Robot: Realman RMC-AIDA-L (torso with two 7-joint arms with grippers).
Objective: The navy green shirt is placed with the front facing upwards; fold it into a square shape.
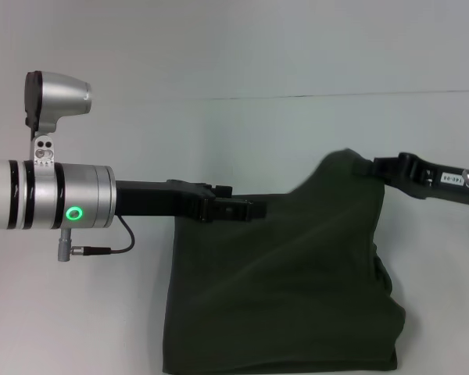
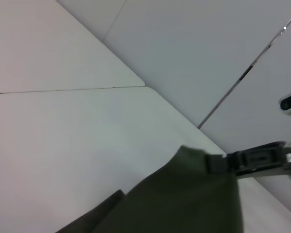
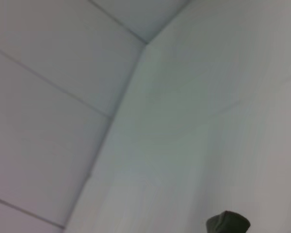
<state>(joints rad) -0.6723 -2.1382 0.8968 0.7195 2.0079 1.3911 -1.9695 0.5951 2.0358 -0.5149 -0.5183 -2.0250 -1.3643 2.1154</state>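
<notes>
Closest to the head camera, the left arm reaches across, and the left tool [image 1: 254, 209] is open at an upper corner of the navy green shirt [image 1: 297, 289]. At the other upper corner the right tool [image 1: 373, 167] pinches the cloth (slightly higher). Between them the shirt hangs lifted, its lower part resting on the white table [image 1: 78, 312].

This is looking like a robot lab or test cell. A bare white table [image 1: 78, 312] is standing against plain white wall panels [image 2: 194, 53], with nothing homely showing anywhere.
</notes>
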